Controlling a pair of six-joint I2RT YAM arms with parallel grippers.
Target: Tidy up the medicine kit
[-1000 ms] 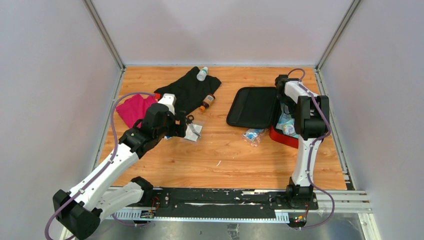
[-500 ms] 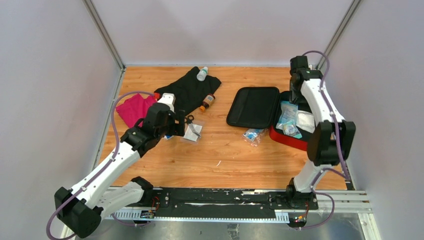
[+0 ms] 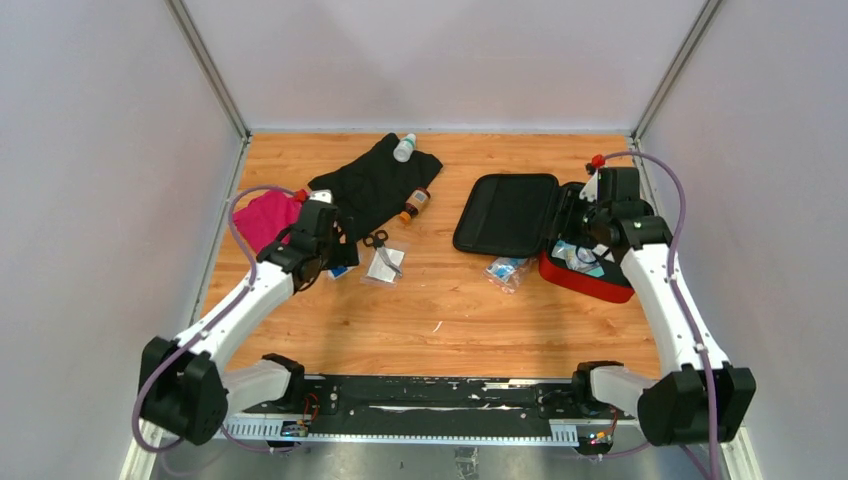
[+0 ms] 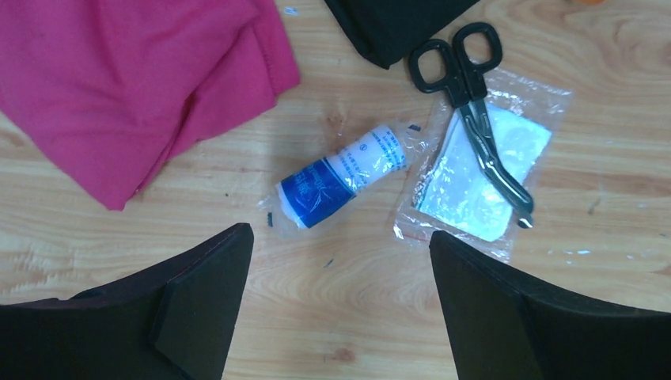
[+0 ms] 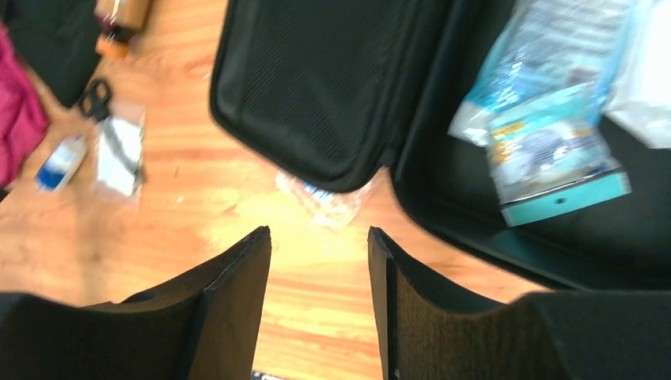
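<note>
Top view: The medicine kit point(image 3: 505, 215) lies open at the right rear of the counter point(image 3: 450, 320). Its black-lined lid is folded flat to the left; its red base on the right holds several packets point(image 3: 578, 255). A clear packet point(image 3: 507, 270) lies on the counter just beside the near edge of the lid. The right arm point(image 3: 665, 290) reaches over the base. At the left rear lie a black cloth point(image 3: 375, 180) and a magenta cloth point(image 3: 265, 215), with a white bottle point(image 3: 404, 148) on the far edge of the black cloth and a brown bottle point(image 3: 415, 204) at its right edge. The left arm point(image 3: 250, 300) stops near the magenta cloth.

Left wrist view: The left jaws stand wide apart above the counter and grip nothing. Beyond them lies a blue-and-white wrapped roll point(image 4: 340, 178). To its right, black scissors point(image 4: 475, 111) rest across a clear pouch point(image 4: 483, 174) with white contents.

Right wrist view: The right jaws are parted and grip nothing. The frame is blurred. The open lid and the base with its packets lie beyond them.
</note>
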